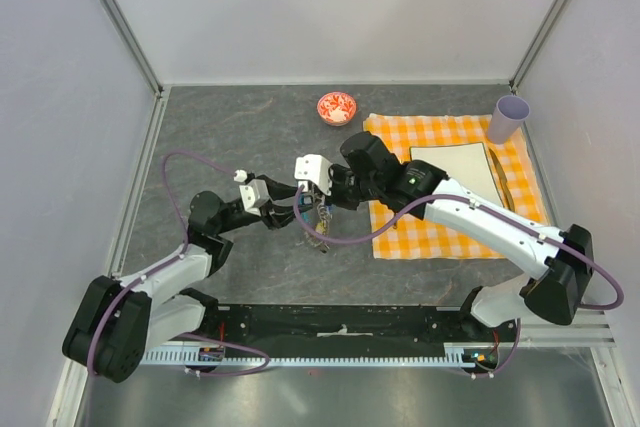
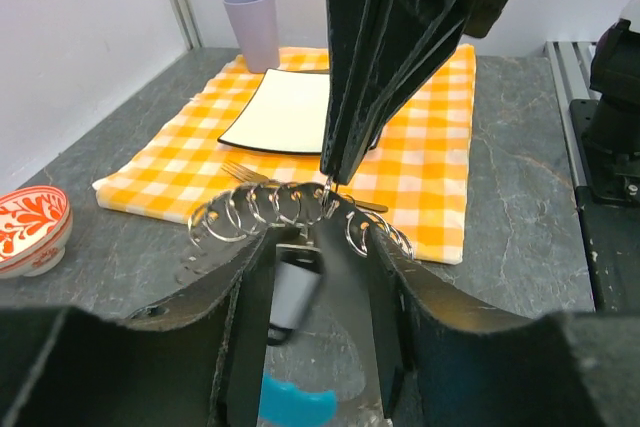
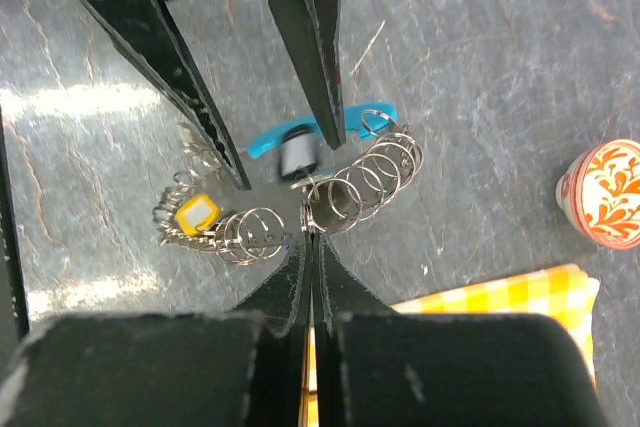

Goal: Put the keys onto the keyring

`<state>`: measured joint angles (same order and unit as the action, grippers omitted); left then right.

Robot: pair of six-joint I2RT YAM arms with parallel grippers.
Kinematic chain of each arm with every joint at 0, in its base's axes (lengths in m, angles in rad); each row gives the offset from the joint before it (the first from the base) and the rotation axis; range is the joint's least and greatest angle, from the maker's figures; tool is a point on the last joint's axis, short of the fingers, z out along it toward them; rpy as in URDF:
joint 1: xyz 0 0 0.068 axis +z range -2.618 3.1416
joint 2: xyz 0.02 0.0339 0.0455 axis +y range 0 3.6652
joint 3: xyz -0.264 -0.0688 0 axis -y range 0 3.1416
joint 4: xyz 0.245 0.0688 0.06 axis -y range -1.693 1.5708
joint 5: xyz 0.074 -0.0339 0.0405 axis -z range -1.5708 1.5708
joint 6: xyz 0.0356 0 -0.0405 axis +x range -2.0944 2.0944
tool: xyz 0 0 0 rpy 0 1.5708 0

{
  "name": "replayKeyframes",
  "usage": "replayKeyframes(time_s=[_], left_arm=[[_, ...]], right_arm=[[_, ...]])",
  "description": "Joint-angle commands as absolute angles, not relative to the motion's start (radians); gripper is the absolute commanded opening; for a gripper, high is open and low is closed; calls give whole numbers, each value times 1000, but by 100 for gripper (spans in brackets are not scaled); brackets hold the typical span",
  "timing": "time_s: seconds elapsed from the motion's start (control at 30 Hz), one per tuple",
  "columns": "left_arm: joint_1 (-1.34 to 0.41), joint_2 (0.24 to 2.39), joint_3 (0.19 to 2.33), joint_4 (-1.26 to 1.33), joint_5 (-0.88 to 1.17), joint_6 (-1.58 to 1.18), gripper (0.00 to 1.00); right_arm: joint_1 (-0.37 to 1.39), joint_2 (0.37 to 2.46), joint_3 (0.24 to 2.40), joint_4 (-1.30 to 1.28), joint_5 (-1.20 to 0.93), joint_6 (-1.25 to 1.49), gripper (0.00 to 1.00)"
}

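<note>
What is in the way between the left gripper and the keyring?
Nothing visible. The left gripper is open right at the keyring, one finger on each side, and the right gripper is shut on it.

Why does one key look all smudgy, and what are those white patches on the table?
Left wrist view: the grey key in the middle is smeared, maybe swinging, while the rings above it look sharp. Right wrist view: a grey key is blurred too, and the white patches on the table are glare. Top view: even light, soft shadows.
</note>
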<state>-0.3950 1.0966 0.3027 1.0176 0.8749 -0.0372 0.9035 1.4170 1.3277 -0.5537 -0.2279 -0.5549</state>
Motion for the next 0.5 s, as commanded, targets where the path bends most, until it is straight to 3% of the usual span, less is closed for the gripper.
replayKeyframes(time_s=[0.0, 0.47], left_arm=[[-410, 1061, 334, 968, 914, 74, 49], [-468, 1094, 396, 842, 937, 167, 49]], right_arm=[[914, 1427, 1378, -584, -169, -606, 0], [936, 1436, 1376, -586, -196, -650, 0]])
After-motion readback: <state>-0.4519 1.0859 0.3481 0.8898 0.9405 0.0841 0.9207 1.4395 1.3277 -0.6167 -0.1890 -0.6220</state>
